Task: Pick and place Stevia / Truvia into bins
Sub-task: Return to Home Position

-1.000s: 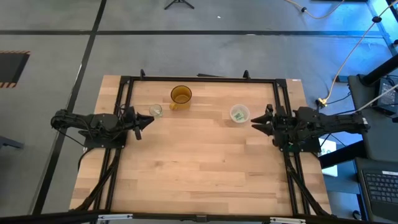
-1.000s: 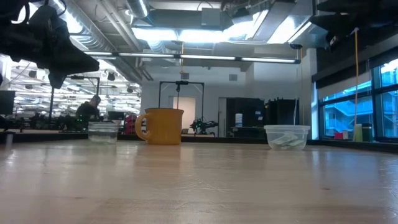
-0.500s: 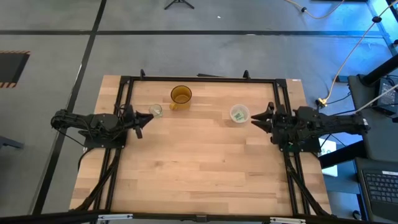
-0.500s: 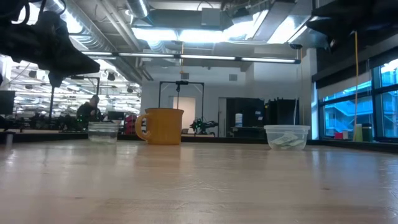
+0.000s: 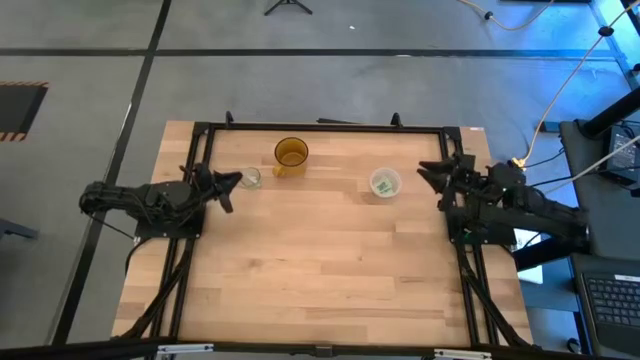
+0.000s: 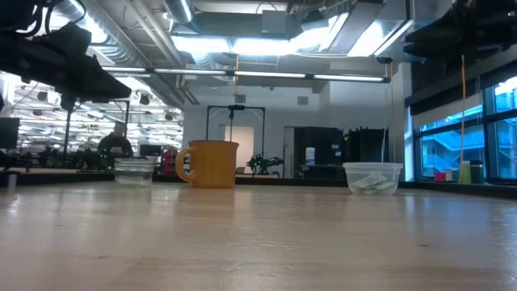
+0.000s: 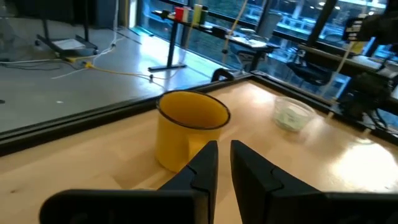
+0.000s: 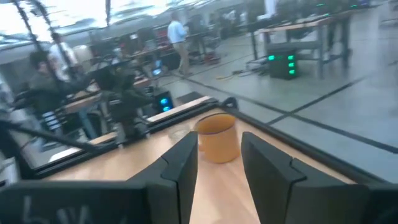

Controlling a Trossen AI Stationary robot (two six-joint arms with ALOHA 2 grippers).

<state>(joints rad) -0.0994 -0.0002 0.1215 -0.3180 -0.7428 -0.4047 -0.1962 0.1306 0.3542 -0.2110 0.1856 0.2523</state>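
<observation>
Plastic bin (image 5: 385, 183) is sitting near the spread right end effector (image 5: 432, 172), glass bin (image 5: 250, 178) near the barely parted left end effector (image 5: 232, 184); retreat upward, clear of both.

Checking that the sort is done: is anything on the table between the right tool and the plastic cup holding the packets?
Nothing visible does. The right tool sits beside the plastic cup, with only bare table between them. The packets lie inside that cup. The amber cup stands farther toward the left arm's side.

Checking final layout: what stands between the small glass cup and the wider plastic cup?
The amber mug, nearer the small glass cup and slightly behind the line to the wider plastic cup; otherwise bare tabletop, high view.
</observation>
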